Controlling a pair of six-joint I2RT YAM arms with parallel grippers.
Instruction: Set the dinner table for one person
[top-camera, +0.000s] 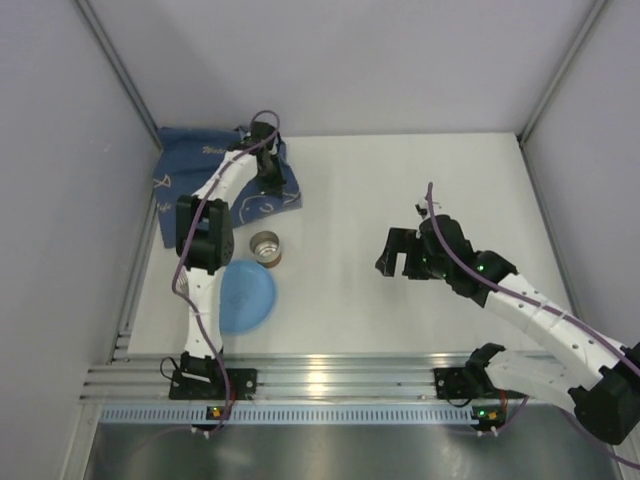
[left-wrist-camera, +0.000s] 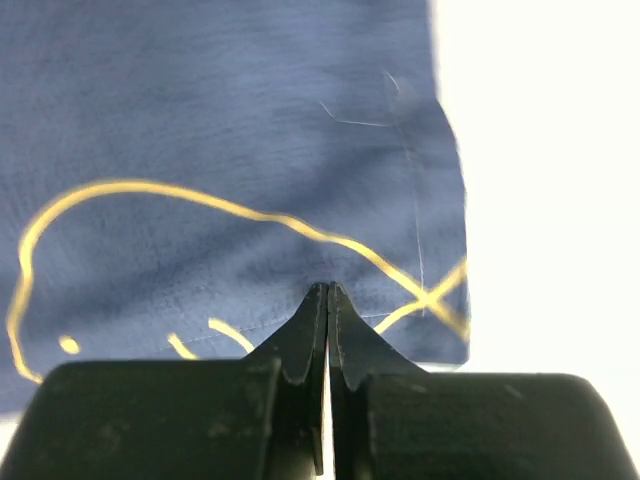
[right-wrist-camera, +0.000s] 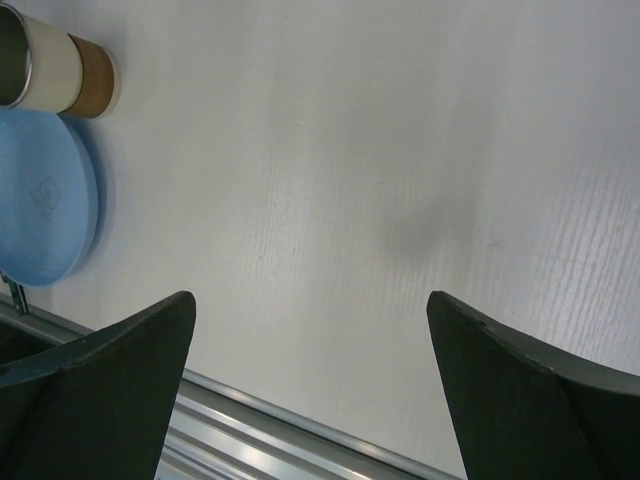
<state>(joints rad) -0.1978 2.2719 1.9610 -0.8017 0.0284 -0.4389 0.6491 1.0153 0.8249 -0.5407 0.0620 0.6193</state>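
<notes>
Left gripper (left-wrist-camera: 328, 292) is pinching the mat (left-wrist-camera: 200, 120), seemingly soft and light, by its hem near a corner; right gripper (right-wrist-camera: 310, 300) is gaping empty

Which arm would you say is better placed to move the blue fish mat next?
Left: the left gripper is shut on the mat at its edge; the right gripper hangs open elsewhere.
</notes>
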